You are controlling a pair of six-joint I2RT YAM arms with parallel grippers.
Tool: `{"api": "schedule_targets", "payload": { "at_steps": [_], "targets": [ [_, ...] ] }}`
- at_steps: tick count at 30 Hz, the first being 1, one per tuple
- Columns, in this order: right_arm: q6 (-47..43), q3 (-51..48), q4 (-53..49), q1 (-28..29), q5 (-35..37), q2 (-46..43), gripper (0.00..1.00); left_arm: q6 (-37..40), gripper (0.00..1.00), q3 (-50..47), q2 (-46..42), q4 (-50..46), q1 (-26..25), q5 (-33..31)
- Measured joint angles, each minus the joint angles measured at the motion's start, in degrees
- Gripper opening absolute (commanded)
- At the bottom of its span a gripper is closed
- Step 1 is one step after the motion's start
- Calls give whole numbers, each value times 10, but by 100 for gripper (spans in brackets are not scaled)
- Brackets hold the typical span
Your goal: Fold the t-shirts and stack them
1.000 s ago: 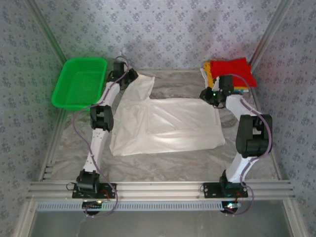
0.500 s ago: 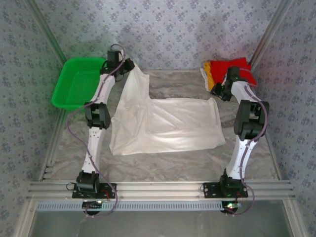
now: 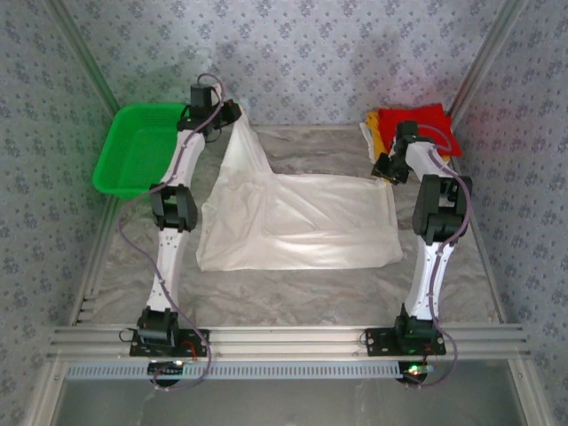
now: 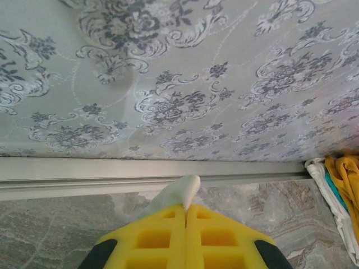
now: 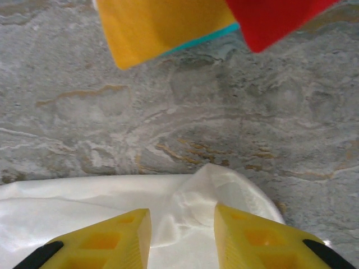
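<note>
Clamped on a lifted tee (image 3: 293, 222) corner in left gripper (image 4: 185, 208); parted at right gripper (image 5: 182, 217), cloth just beneath, ungripped. Risks skewed drag, or bumping stack (image 5: 162, 22) just beyond.

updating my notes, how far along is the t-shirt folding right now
Done: a folded stack of red and yellow-orange tees sits at the far right. In hand: the white t-shirt lies spread out; the left gripper, jaws shut, holds its far left corner up, and the right gripper hovers, jaws open, over its far right corner. Left: finishing the fold and stacking it.
</note>
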Motion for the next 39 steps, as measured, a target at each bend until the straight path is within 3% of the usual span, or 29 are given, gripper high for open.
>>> {"api": "schedule_targets", "payload": {
  "at_steps": [5, 8, 13, 18, 24, 26, 33, 39],
  "targets": [
    [-6, 15, -6, 0, 13, 19, 27, 5, 0, 0, 0, 0, 0, 13],
    [-5, 26, -11, 0, 20, 32, 43, 9, 0, 0, 0, 0, 0, 22],
    [-7, 35, -13, 0, 39, 33, 44, 21, 0, 0, 0, -9, 0, 27],
    [-6, 43, -7, 0, 35, 36, 34, 26, 0, 0, 0, -15, 0, 27],
    [-1, 65, -5, 6, 24, 56, 4, 27, 0, 0, 0, -15, 0, 27],
    [-1, 67, -5, 7, 23, 59, 0, 30, 0, 0, -1, -16, 0, 27],
    [3, 67, -5, 6, 17, 56, 0, 59, 0, 0, -26, -42, 4, 27],
    [18, 24, 22, -4, 14, -9, 0, 104, 0, 0, -69, -98, 17, 24]
  ]
}}
